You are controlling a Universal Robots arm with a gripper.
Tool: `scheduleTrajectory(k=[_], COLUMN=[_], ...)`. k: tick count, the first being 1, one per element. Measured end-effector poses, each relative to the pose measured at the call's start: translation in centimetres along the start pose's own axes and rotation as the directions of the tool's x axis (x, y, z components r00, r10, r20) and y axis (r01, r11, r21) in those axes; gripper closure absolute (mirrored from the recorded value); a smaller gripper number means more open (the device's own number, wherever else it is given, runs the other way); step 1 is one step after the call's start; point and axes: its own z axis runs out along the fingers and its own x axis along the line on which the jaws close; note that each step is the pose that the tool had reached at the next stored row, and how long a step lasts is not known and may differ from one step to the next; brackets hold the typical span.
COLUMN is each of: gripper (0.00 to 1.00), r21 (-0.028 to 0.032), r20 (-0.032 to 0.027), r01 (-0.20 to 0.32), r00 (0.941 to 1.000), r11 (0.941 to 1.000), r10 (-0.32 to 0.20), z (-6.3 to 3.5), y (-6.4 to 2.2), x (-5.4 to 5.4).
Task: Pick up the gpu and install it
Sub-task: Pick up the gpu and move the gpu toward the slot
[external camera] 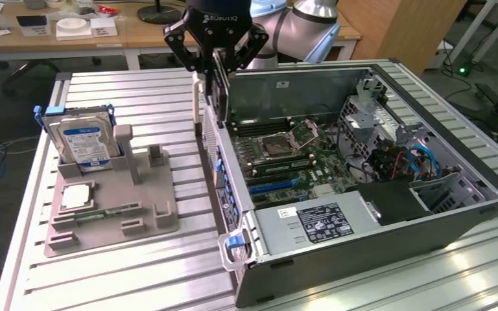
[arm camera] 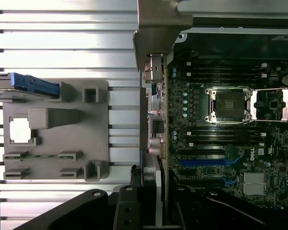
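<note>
Fingers (external camera: 189, 58) are pinching the gpu (external camera: 220, 91) by its top edge, which is hiding between them. The gpu is hanging upright over the wall of the open computer case (external camera: 456, 110) that is facing the gray holder (external camera: 145, 194), toward the far edge of the counter (external camera: 128, 84). Whether it is touching the case, I cannot tell. In the wrist view it is showing edge-on, hard to make out.
</note>
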Motion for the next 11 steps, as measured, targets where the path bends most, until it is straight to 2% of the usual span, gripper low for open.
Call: scheduleTrajectory(k=[11], gripper=[0.72], r21=[0.0], r20=[0.0], r01=[0.0], r00=[1.0], r11=[1.0], r10=[0.0], z=[0.0], y=[0.01], x=[-0.52])
